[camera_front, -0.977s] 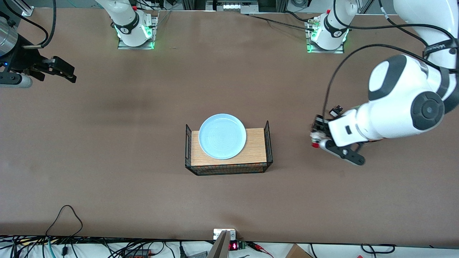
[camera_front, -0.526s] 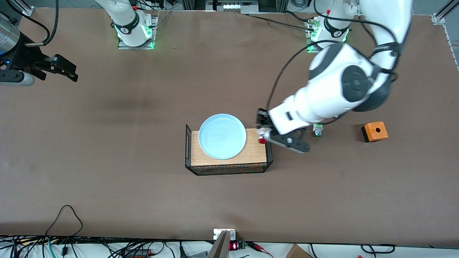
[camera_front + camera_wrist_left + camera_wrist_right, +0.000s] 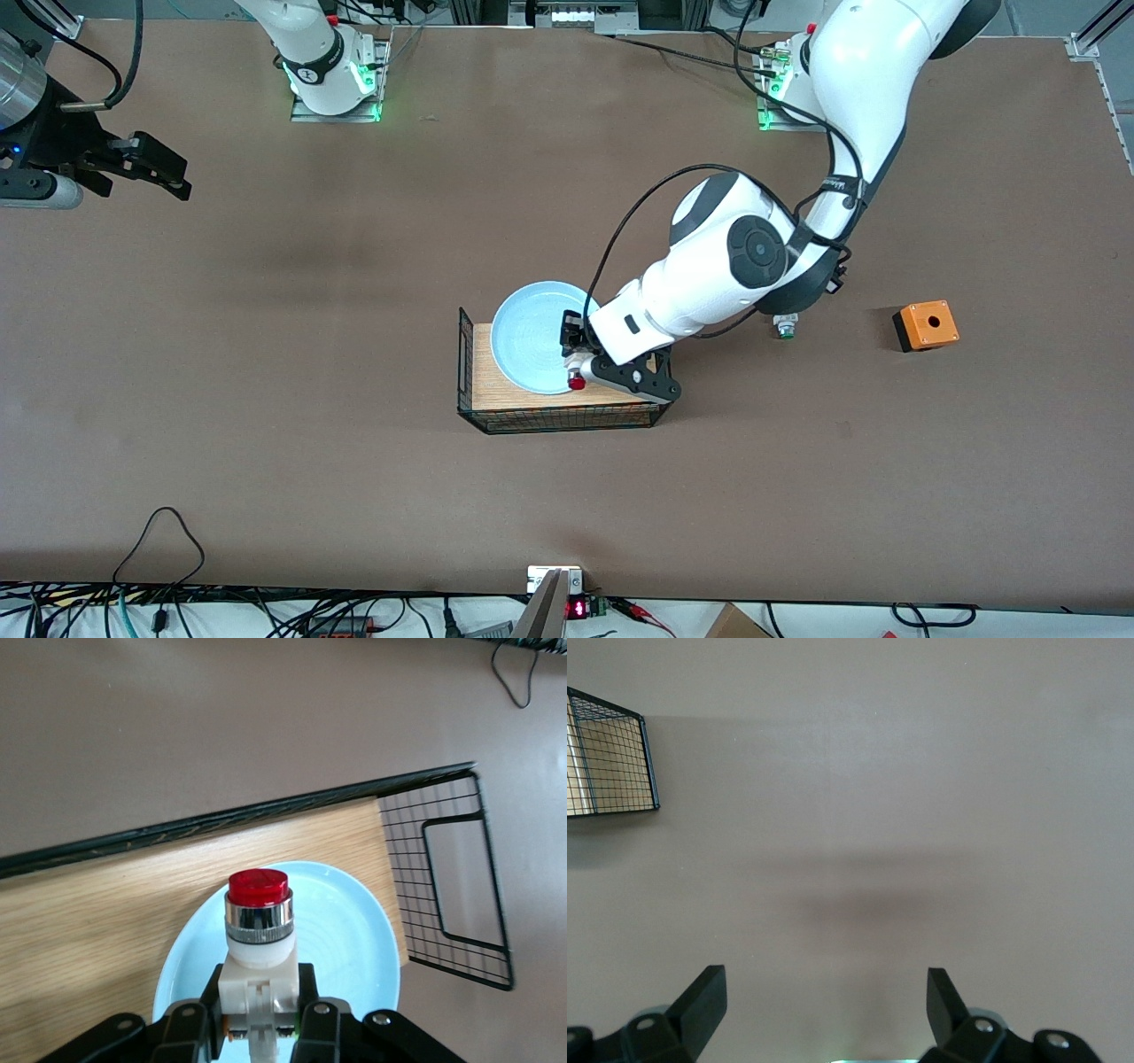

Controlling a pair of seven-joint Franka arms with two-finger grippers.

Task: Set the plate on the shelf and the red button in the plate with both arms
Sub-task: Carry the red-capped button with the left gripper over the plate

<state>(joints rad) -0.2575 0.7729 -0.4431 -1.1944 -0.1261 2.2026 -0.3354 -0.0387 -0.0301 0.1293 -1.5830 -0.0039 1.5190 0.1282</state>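
With our left gripper (image 3: 578, 368) clamped on the red button (image 3: 258, 904) over the plate (image 3: 532, 341), we lower gently — then release — while our right gripper (image 3: 824, 992), jaws apart, waits.

Glossy white arm (image 3: 709, 266) segments with dark grey joint caps, black cables looped alongside, apparently matte-black fingers (image 3: 700, 1001).

A wire basket (image 3: 467, 377) with a wooden floor sits mid-worktop (image 3: 266, 399). Toward the left arm's end from the basket stand a green-capped switch (image 3: 784, 328), then an orange box (image 3: 925, 325) with a hole, well apart from it.
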